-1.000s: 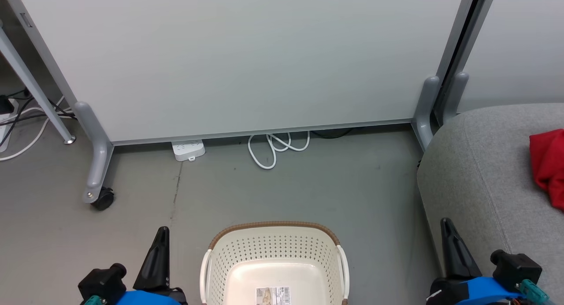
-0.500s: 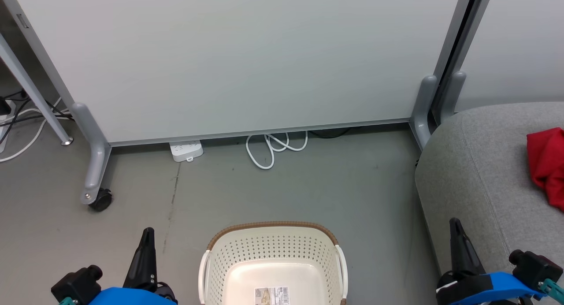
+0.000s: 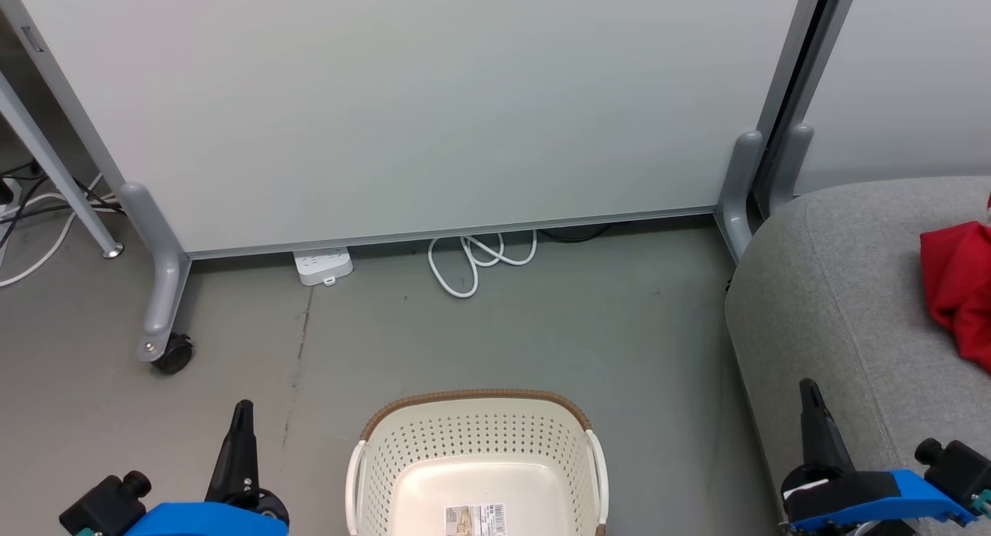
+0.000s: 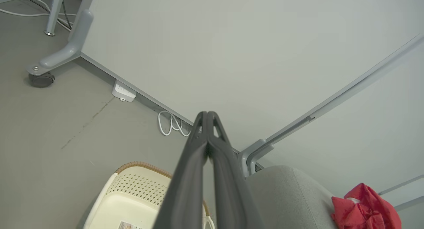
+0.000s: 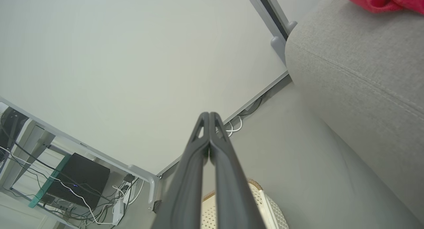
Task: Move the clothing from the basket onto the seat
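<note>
Judged close to finished: nothing red inside the cream-white perforated plastic basket with brown woven-look rim (image 3: 480,397), though its near part cut off at the frame edge. Bright red crumpled clothing (image 3: 956,288) heaped on the large grey fabric-upholstered seat (image 3: 836,288), well apart from the basket. Left gripper (image 4: 207,114) and right gripper (image 5: 209,114) each with fingers pressed together, clamped on nothing, flanking the basket. Counted: one basket, one seat, one red heap (garments within impossible to separate), two grippers.

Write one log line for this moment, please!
cream-white perforated plastic basket: nothing seen inside | bright red fabric clothing: on grey upholstered seat | left tool: shut, empty | right tool: shut, empty
</note>
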Tool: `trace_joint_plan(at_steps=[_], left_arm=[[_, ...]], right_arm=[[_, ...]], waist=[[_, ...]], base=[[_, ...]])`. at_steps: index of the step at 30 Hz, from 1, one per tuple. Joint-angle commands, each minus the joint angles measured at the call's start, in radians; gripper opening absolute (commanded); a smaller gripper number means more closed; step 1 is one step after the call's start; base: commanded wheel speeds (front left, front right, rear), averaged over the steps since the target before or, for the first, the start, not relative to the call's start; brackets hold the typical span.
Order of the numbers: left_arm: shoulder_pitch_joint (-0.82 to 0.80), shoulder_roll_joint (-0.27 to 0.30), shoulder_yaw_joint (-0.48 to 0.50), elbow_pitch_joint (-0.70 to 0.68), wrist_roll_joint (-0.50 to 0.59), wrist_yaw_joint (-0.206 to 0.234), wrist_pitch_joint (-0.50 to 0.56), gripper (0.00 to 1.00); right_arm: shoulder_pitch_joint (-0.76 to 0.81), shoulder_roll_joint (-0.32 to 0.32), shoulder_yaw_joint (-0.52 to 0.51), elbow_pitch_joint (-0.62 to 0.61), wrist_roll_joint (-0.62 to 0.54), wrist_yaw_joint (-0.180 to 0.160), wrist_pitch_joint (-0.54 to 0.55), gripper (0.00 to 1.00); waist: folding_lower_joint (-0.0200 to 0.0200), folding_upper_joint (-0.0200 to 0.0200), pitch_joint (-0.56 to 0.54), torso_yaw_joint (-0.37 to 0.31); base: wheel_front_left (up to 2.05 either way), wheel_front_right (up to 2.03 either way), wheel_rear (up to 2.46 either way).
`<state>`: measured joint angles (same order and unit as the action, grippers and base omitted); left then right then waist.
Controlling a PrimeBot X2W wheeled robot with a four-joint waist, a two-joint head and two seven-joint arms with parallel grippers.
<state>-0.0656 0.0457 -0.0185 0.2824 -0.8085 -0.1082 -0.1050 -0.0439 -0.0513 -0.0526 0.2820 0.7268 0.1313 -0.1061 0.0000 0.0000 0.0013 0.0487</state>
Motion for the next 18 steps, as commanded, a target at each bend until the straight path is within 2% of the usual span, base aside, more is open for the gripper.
trace_joint_plan(at_steps=[1, 18], left_arm=[[-0.029, 0.003, 0.01, -0.016, -0.029, -0.006, 0.007, 0.0], [-0.035, 0.004, 0.043, -0.023, -0.23, -0.01, 0.062, 0.0]], right_arm=[[-0.025, 0.0, -0.004, -0.016, 0.036, 0.0, 0.006, 0.0], [-0.039, 0.0, -0.02, -0.023, 0.256, 0.0, 0.062, 0.0]], waist=[[0.0, 0.0, 0.0, -0.001], [0.0, 0.0, 0.0, -0.01]], base=[[0.0, 0.0, 0.0], [0.0, 0.0, 0.0]])
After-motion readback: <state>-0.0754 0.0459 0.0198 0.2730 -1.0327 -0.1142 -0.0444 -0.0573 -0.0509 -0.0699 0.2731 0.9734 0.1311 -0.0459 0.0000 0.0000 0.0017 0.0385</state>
